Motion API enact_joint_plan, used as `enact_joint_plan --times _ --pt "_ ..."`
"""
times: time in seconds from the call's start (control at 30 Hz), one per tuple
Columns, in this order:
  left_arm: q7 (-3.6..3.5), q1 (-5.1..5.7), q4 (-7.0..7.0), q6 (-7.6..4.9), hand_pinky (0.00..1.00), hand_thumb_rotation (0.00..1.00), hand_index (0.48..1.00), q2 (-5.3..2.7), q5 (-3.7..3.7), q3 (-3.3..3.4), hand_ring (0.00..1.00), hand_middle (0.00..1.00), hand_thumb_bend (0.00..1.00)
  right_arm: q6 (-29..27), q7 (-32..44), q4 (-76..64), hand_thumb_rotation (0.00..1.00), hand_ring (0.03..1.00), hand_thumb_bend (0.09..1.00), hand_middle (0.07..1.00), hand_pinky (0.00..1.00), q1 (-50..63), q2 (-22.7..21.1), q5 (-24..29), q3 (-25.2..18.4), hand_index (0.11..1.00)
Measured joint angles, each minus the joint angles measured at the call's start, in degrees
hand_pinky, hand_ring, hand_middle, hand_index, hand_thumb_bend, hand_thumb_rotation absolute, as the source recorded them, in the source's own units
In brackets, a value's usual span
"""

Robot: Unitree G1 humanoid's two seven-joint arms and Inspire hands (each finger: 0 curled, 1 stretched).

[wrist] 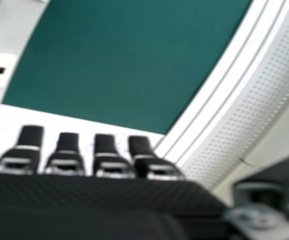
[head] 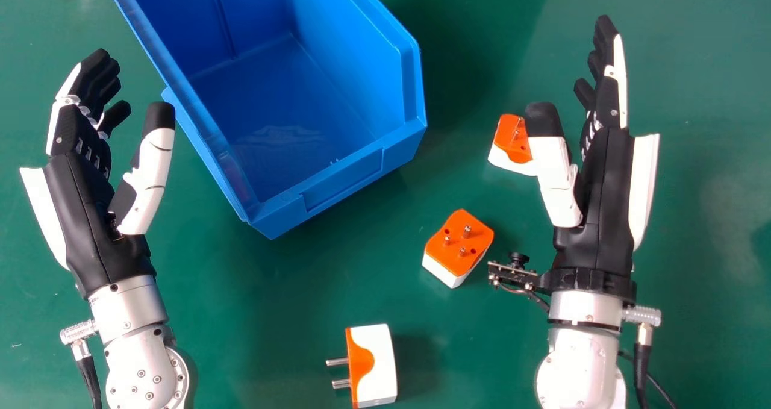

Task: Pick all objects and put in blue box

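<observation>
1. At the far left of the head view, the black and white left hand (head: 81, 198) is held with relaxed, open fingers, and nothing is gripped by it.
2. To its right, an open-topped blue plastic box (head: 283, 217) is set at a slant on the green table (head: 271, 312).
3. Near the bottom edge, a white and orange plastic plug adapter (head: 376, 364) is laid on its side, its metal pins turned leftward.
4. Farther right, a second white and orange adapter (head: 456, 246) is seen with three metal pins pointing up.
5. Beyond it, a third adapter of the same colours (head: 509, 144), pins also up, is partly covered by the right thumb.
6. At the right, the black and white right hand (head: 596, 198) is held open and unloaded. The picking step is judged to be at its start, since all three adapters lie outside the box. Next, the right hand should be lowered and its fingers closed around one of the adapters.
</observation>
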Motion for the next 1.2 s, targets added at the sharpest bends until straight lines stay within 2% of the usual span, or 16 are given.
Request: enact_joint_plan --times 0.27,0.5,0.67,0.73,0.77,0.8,0.83,0.87,0.93,0.97,1.07,1.13,1.2 --pt "-0.05 0.14 0.0 0.0 0.79 0.49 0.782 0.0 -0.02 -0.01 0.83 0.82 0.72 0.1 -0.1 -0.1 0.94 0.959 0.654 0.957 0.94 0.3 0.0 -0.4 -0.3 0.935" --pt "-0.04 0.22 0.01 -0.04 0.8 0.49 0.779 -0.02 -0.05 0.02 0.83 0.81 0.71 2.2 -0.6 -0.8 0.94 0.97 0.657 0.963 0.97 0.3 0.1 -0.6 -3.2 0.943" --pt "-0.04 0.23 0.17 -0.3 0.8 0.49 0.779 -0.03 -0.02 0.0 0.82 0.81 0.71 3.9 -1.0 -1.6 0.84 0.982 0.636 0.983 0.96 0.3 -0.1 -1.2 -6.6 0.959" --pt "-0.02 0.23 0.23 -0.32 0.8 0.49 0.779 -0.03 -0.02 0.01 0.82 0.81 0.71 3.9 -0.9 -1.7 0.84 0.982 0.636 0.983 0.96 0.3 -0.3 -1.1 -7.4 0.959" --pt "-0.01 0.23 0.28 -0.32 0.8 0.49 0.779 -0.05 -0.02 0.01 0.82 0.81 0.71 4.0 -0.9 -1.7 0.8 0.986 0.639 0.987 0.97 0.3 -0.5 -1.2 -8.0 0.964" --pt "0.0 0.23 0.34 -0.33 0.8 0.49 0.779 -0.09 -0.01 0.0 0.82 0.81 0.71 4.2 -1.0 -1.7 0.8 0.986 0.639 0.987 0.97 0.3 -0.8 -1.5 -8.5 0.964" --pt "0.0 0.22 0.4 -0.33 0.8 0.49 0.78 -0.16 -0.01 -0.01 0.83 0.81 0.72 4.8 -1.1 -1.7 0.69 0.991 0.671 0.992 0.98 0.3 -1.5 -2.5 -9.0 0.975" --pt "0.0 0.22 0.41 -0.34 0.8 0.49 0.78 -0.18 -0.01 -0.03 0.83 0.81 0.72 5.1 -1.1 -1.7 0.69 0.991 0.671 0.992 0.98 0.3 -1.9 -2.9 -9.2 0.975" --pt "0.02 0.22 0.56 -0.35 0.8 0.49 0.781 -0.2 0.05 -0.06 0.83 0.81 0.72 5.8 -1.3 -1.7 0.59 0.995 0.702 0.995 0.99 0.3 -3.6 -5.0 -9.8 0.983" --pt "0.08 0.22 0.62 -0.35 0.8 0.49 0.781 -0.2 0.11 -0.06 0.83 0.81 0.72 6.0 -1.1 -1.7 0.59 0.995 0.702 0.995 0.99 0.3 -4.3 -5.5 -10.1 0.983" --pt "0.57 0.21 0.77 -0.37 0.8 0.5 0.783 -0.2 0.25 -0.04 0.83 0.82 0.72 6.1 0.6 -1.7 0.46 0.997 0.749 0.998 0.99 0.2 -6.8 -5.7 -10.7 0.99" --pt "0.56 0.18 0.94 -0.37 0.8 0.5 0.784 -0.28 0.26 -0.13 0.83 0.82 0.72 6.1 3.3 -1.7 0.39 0.995 0.769 0.996 0.99 0.2 -9.9 -6.7 -10.7 0.994" --pt "0.56 0.12 1.15 -0.38 0.8 0.5 0.784 -0.32 0.24 -0.19 0.83 0.82 0.72 6.0 6.6 -1.7 0.37 0.986 0.779 0.993 0.97 -0.3 -14.6 -8.3 -10.7 0.995"
